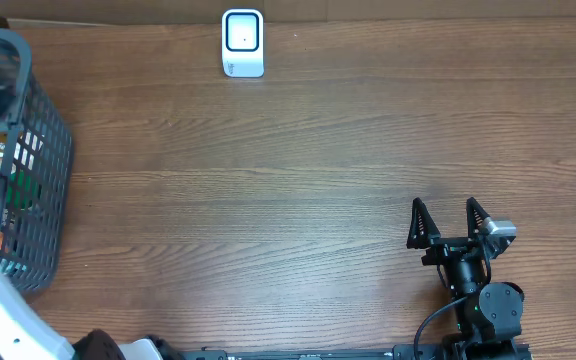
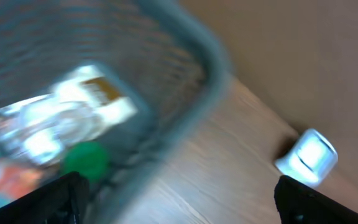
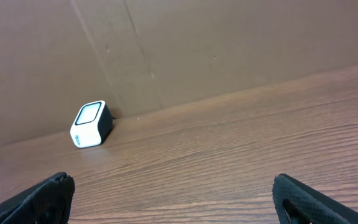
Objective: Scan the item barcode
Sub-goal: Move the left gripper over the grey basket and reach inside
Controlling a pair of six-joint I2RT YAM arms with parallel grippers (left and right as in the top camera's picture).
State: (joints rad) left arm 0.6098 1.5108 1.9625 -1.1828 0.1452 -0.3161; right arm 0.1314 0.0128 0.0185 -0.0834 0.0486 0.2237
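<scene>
White casing of my left arm (image 1: 3,300) sits closest under the overhead lens. It slants up over the grey plastic mesh basket (image 1: 56,150) at the left edge of the wooden counter (image 1: 298,200), because the goods to scan lie in there. My right pincer (image 1: 445,212) rests low on the right, jaws spread and empty, well apart from the small white barcode scanner with a dark window (image 1: 242,42) at the far edge. I judge it is parked there to leave the path free.

From my left wrist, all blurred, my left pincer (image 2: 179,186) gapes wide, grasping nothing, and is aimed at the basket. A crinkled silvery packet with a white label (image 2: 73,115) and a round green cap (image 2: 86,158) lie inside. Which one gets scanned I cannot tell.

From my right wrist, the scanner's window tilts up toward the open counter, ready for a barcode.
</scene>
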